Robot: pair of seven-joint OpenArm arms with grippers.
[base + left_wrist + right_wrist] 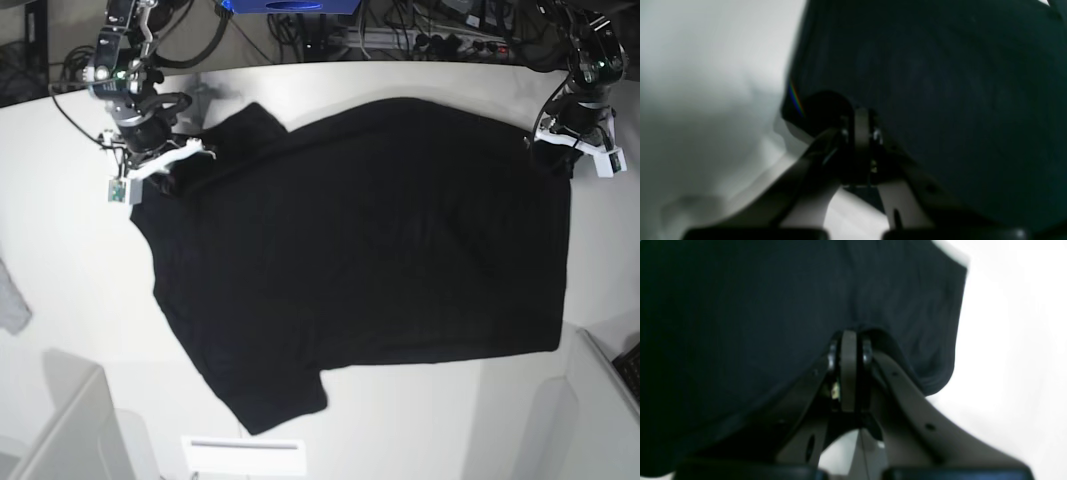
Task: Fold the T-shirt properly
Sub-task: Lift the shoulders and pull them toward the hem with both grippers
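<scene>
White table (80,260) lies bare around the spread T-shirt (370,250), far corners pinched by left gripper (862,115) and right gripper (848,340).

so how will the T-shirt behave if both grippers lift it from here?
Probably floppy: the T-shirt is held up off the table at its far side, with soft wrinkles. It will likely sag between the left gripper and the right gripper, both shut on its edge. Thin cloth, so it may slip.

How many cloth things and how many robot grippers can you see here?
Black cloth T-shirt spread over the white table: 1
Small grey cloth scrap at the table's edge: 1
Robot grippers, left gripper and right gripper: 2
Total: 4
</scene>
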